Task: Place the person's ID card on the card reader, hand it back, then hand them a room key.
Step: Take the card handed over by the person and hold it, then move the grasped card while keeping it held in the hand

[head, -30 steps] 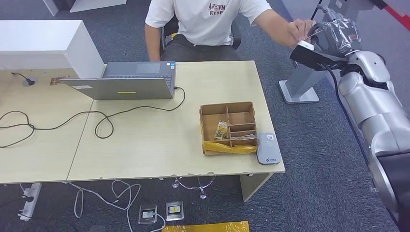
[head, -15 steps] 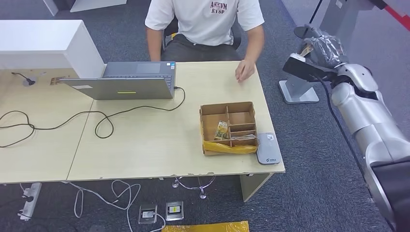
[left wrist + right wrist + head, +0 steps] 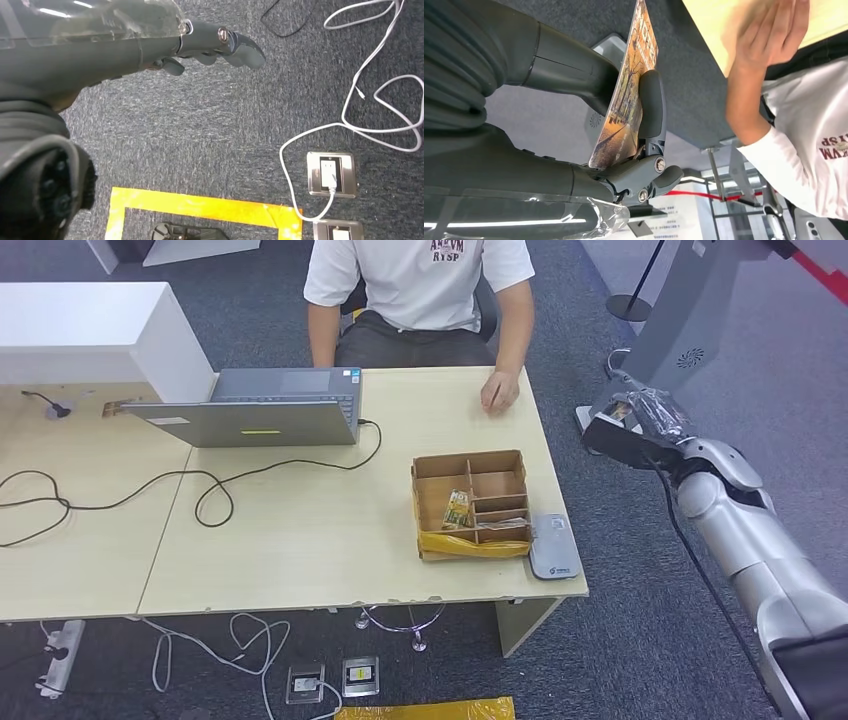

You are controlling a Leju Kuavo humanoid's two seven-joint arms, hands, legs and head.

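Observation:
My right hand [image 3: 640, 418] hangs to the right of the table, past its far right corner, and pinches an ID card [image 3: 626, 95] with an orange printed face between thumb and fingers [image 3: 650, 107]. The grey card reader [image 3: 553, 546] lies at the table's front right corner, beside a cardboard organizer box [image 3: 471, 503] holding a card-like item [image 3: 458, 509]. A person in a white T-shirt [image 3: 420, 280] sits across the table with one hand [image 3: 499, 392] resting on the tabletop. My left hand [image 3: 150, 45] hangs over the carpet, fingers slightly curled, holding nothing.
An open laptop [image 3: 262, 408] sits at the table's far middle with a black cable [image 3: 200, 485] looping across the top. A white box [image 3: 95, 335] stands at far left. A grey stand base [image 3: 690, 325] is behind my right hand. Floor sockets [image 3: 340, 678] and yellow tape lie below.
The person let go of the card and rested that hand on the table. My right hand, holding the card, moved down and toward me.

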